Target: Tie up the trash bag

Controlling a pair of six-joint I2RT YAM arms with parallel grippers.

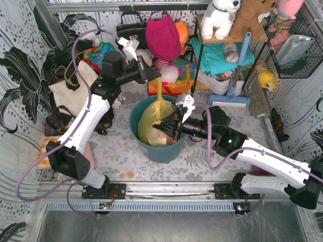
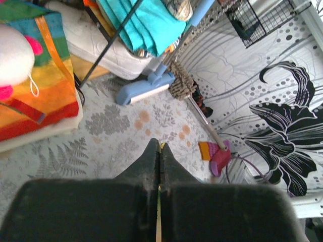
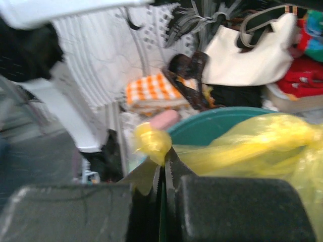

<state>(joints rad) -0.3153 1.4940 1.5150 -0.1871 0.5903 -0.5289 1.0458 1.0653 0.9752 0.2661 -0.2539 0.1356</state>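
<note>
left hand (image 1: 156,76) clamped on strip of trash bag (image 1: 149,121) pulled up from teal bin (image 1: 161,151); right hand (image 1: 171,127) clamped on another bag tail

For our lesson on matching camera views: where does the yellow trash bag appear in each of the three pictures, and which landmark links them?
Top external: trash bag at centre, inside the teal bin.
Left wrist: the bag is only a thin yellow sliver at bottom centre, pinched in the left hand.
Right wrist: the bag is at lower right, gripped by the right hand.
Shared landmark: the teal bin, in the top and right wrist views only.
</note>
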